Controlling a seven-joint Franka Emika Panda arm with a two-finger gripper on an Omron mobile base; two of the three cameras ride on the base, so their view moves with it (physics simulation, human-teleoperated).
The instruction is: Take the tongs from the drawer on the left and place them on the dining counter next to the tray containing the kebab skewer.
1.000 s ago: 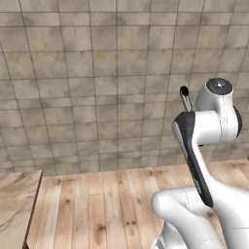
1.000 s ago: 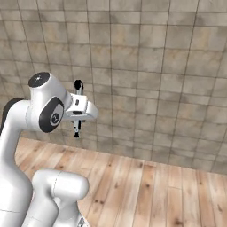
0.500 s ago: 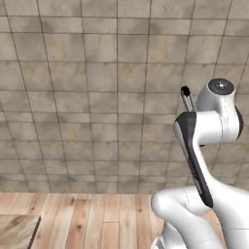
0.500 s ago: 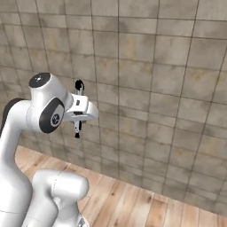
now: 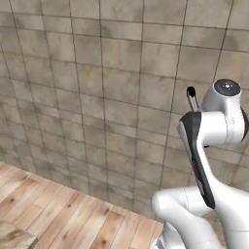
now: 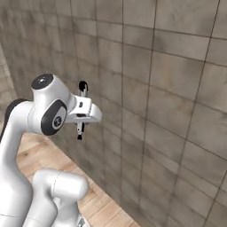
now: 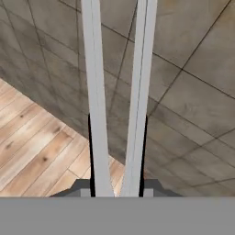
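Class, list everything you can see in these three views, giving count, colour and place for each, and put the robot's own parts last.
tongs: one, silver-grey with a black end, held upright in the gripper, two arms running up the hand view; black end shows beside the arm in the left base view.
tiled wall: one, grey-brown square tiles, behind the arm.
wooden floor: one, light brown planks, at the foot of the wall.
beige marble-look corner: one, at the lower left edge of the left base view.
arm: one, white with dark joints.
gripper: one, dark fingers, shut on the tongs.
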